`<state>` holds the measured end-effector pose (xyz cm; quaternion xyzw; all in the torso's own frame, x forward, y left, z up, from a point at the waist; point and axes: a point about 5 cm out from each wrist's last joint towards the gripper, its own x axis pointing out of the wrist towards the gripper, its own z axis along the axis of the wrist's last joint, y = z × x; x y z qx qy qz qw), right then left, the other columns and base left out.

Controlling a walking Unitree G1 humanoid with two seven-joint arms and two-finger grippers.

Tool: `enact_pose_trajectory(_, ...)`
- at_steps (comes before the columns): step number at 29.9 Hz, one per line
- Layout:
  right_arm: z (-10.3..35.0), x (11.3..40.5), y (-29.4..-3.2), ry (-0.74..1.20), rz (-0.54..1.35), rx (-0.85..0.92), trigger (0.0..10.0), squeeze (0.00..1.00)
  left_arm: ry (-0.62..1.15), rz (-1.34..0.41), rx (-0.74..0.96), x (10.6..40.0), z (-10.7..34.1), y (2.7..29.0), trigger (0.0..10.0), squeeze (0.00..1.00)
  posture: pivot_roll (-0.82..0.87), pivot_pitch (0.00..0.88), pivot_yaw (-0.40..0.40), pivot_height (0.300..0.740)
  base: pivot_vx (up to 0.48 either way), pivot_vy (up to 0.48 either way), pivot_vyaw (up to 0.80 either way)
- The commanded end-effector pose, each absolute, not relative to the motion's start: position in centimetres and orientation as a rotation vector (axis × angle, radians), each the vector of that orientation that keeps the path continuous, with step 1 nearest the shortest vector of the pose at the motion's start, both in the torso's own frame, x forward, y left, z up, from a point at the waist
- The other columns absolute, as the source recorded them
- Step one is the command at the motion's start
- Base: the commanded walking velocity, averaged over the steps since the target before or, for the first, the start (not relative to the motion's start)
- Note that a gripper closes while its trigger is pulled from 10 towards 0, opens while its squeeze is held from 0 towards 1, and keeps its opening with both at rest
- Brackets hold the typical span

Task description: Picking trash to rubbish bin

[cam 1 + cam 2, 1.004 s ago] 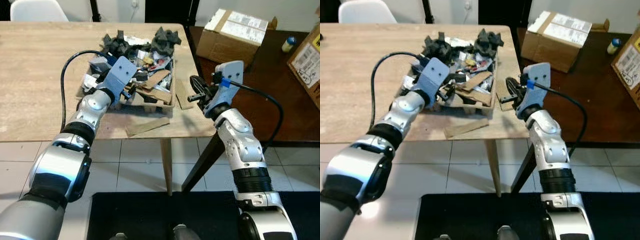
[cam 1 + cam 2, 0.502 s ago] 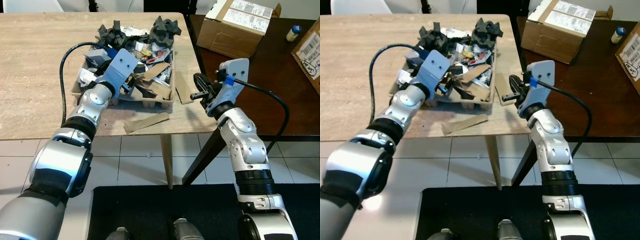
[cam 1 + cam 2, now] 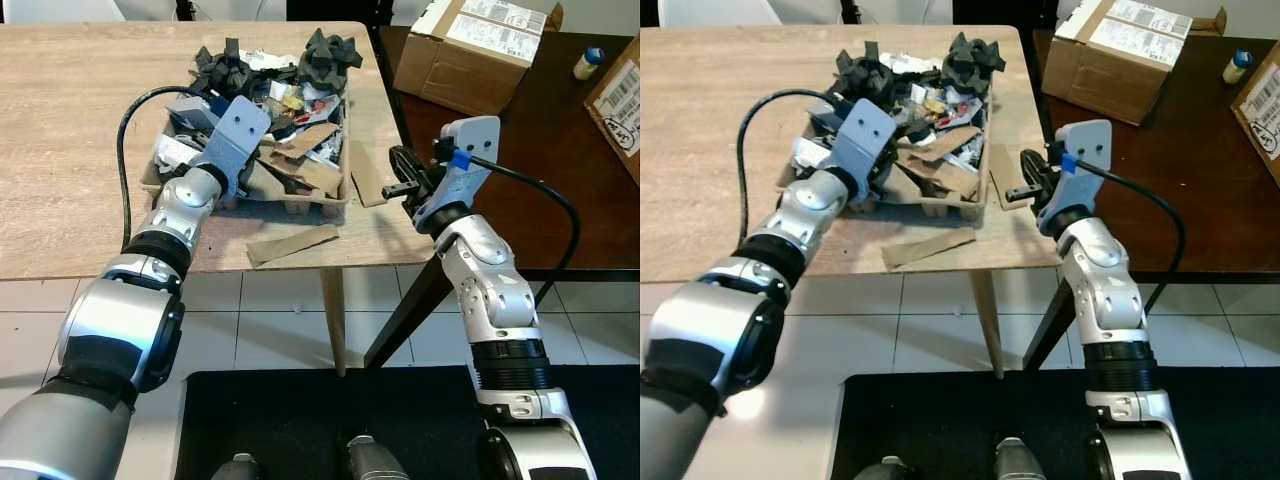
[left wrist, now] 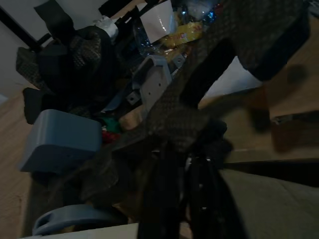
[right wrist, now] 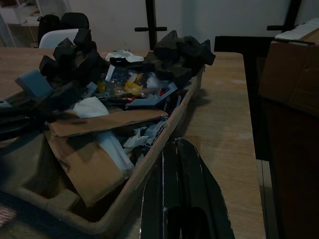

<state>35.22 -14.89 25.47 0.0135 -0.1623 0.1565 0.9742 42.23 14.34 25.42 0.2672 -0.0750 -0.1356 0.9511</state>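
Observation:
A shallow cardboard tray (image 3: 312, 203) heaped with trash stands on the wooden table (image 3: 70, 130). It holds black foam lumps (image 3: 328, 52), torn cardboard (image 3: 300, 165), grey plastic parts and wrappers. My left gripper (image 3: 250, 185) reaches into the tray's near-left part. In the left wrist view its fingers (image 4: 167, 194) are closed on a dark netted scrap (image 4: 187, 117). My right gripper (image 3: 396, 186) hovers at the table's right edge beside the tray, over a loose cardboard strip (image 3: 364, 176). It is shut with nothing between its fingers (image 5: 175, 184).
Another cardboard strip (image 3: 292, 243) lies on the table in front of the tray, near the front edge. To the right, on a dark brown surface, sit a cardboard box (image 3: 480, 45), a small bottle (image 3: 587, 62) and a second box (image 3: 622, 98). White tiled floor lies below.
The camera has tipped down a little, so the whole picture has shifted. My left gripper has drawn slightly toward the tray's near-left side. The right gripper holds its place.

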Motion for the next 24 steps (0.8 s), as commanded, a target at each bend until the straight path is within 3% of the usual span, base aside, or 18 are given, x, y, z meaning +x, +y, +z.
enact_pose_trajectory(1,25.3,35.1,-15.5,-0.322,0.296,0.04,10.0,0.0,-0.093,-0.286,0.542,42.2,24.3,14.7,0.0,0.0,-0.07,0.298,0.011,0.74,0.0,0.0,0.0)
enact_pose_trajectory(7,25.3,35.2,-15.6,-0.323,0.292,0.042,10.0,0.0,-0.11,-0.278,0.523,42.2,24.9,15.0,0.0,0.0,-0.06,0.289,0.009,0.74,0.0,0.0,0.0)
enact_pose_trajectory(13,25.6,35.5,-15.7,-0.333,0.29,0.041,10.0,0.0,-0.193,-0.307,0.352,42.3,27.3,15.1,0.0,0.0,-0.05,0.277,0.005,0.74,0.0,0.0,0.0)
enact_pose_trajectory(19,25.7,35.7,-15.8,-0.335,0.291,0.039,10.0,0.0,-0.324,-0.427,0.065,42.0,31.4,15.7,0.0,0.0,-0.04,0.263,-0.004,0.74,0.0,0.0,0.0)
enact_pose_trajectory(24,25.7,35.8,-15.7,-0.336,0.292,0.041,10.0,0.0,-0.372,-0.508,-0.01,41.6,32.6,16.2,0.0,0.0,-0.03,0.254,-0.007,0.74,0.0,0.0,0.0)
